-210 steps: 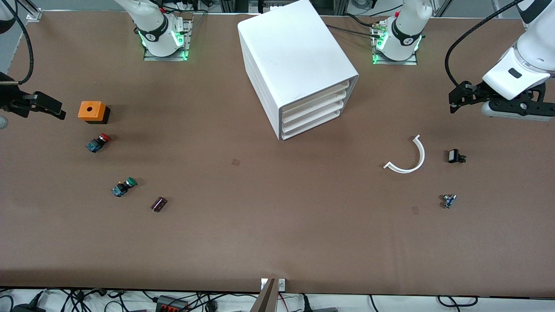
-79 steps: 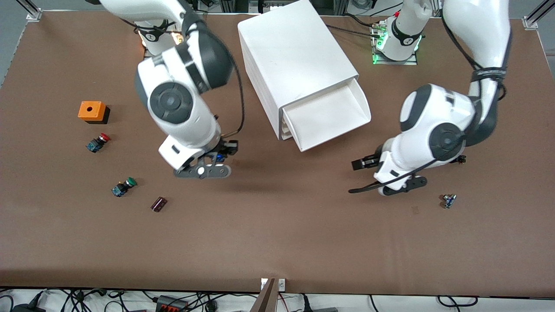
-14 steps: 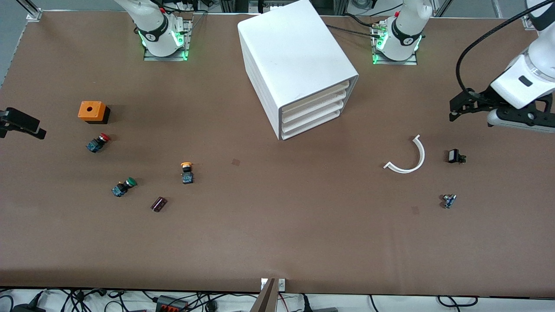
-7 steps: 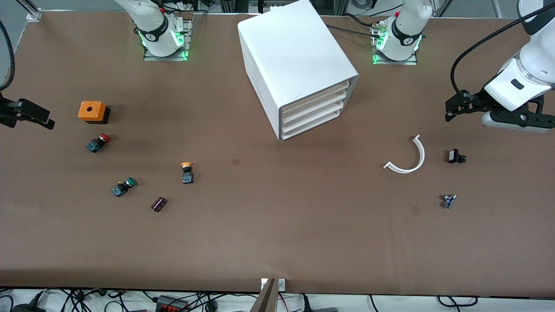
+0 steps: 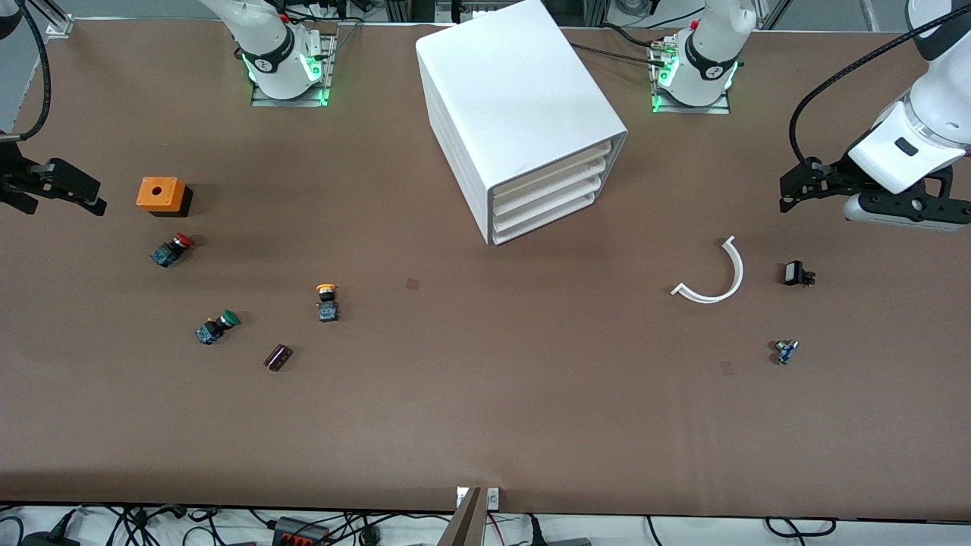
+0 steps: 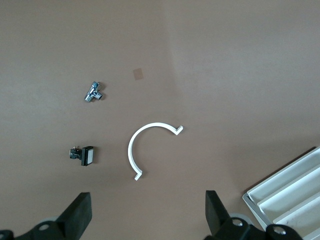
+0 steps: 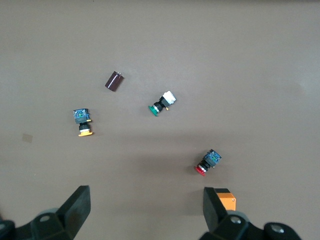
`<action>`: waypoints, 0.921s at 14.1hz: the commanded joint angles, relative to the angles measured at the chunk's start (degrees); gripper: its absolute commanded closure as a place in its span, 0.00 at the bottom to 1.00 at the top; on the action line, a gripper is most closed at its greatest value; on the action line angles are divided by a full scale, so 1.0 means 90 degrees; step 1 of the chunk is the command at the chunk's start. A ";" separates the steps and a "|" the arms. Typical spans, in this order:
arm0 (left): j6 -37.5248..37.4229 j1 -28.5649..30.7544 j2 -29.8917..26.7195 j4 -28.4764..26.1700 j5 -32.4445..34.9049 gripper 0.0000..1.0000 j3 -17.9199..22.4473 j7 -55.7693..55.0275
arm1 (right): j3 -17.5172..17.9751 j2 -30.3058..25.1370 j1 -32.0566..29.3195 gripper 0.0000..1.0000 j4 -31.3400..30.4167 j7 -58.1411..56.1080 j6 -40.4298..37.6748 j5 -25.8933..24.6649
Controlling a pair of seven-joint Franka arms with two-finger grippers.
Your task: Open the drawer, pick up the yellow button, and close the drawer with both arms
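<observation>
The white cabinet stands toward the robots' bases, and all its stacked tray fronts are pushed in, the top drawer among them. The button, with its orange-yellow cap, rests on the bare table nearer the camera than the cabinet, toward the right arm's end; it also shows as the button. My right gripper hangs open and empty beside the orange box; in the wrist view the right gripper holds nothing. My left gripper hangs open and empty at the left arm's end, as the left gripper shows too.
A red-capped button, a green-capped button and a dark cylinder lie around the orange-capped one. Toward the left arm's end lie a white curved strip, a small black part and a metal fitting.
The drawer was pulled out and now sits shut again; the button appeared on the table. Both arms drew back to the table's ends. In the last second the right gripper drifted toward the orange box.
</observation>
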 commanded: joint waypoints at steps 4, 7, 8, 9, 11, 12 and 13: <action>-0.0017 -0.0021 -0.0117 -0.0072 0.0071 0.00 0.0020 -0.0085 | 0.0024 -0.0146 -0.0014 0.00 -0.0111 0.0094 -0.0072 -0.0064; -0.0085 -0.0021 -0.0117 -0.0062 0.0071 0.00 0.0011 -0.0085 | 0.0024 -0.0146 -0.0014 0.00 -0.0111 0.0085 -0.0072 -0.0054; -0.0085 -0.0021 -0.0107 -0.0062 0.0071 0.00 0.0001 -0.0076 | 0.0024 -0.0146 -0.0014 0.00 -0.0111 0.0065 -0.0082 -0.0083; -0.0085 -0.0021 -0.0117 -0.0062 0.0071 0.00 0.0001 -0.0076 | 0.0024 -0.0146 -0.0014 0.00 -0.0111 0.0065 -0.0072 -0.0084; -0.0085 -0.0021 -0.0117 -0.0062 0.0071 0.00 -0.0009 -0.0076 | 0.0024 -0.0136 -0.0014 0.00 -0.0111 0.0075 -0.0072 -0.0093; -0.0085 -0.0021 -0.0117 -0.0072 0.0071 0.00 0.0001 -0.0076 | 0.0024 -0.0127 -0.0014 0.00 -0.0111 0.0075 -0.0072 -0.0093; -0.0095 -0.0021 -0.0117 -0.0072 0.0071 0.00 0.0001 -0.0076 | 0.0024 -0.0117 0.0005 0.00 -0.0111 0.0075 -0.0062 -0.0103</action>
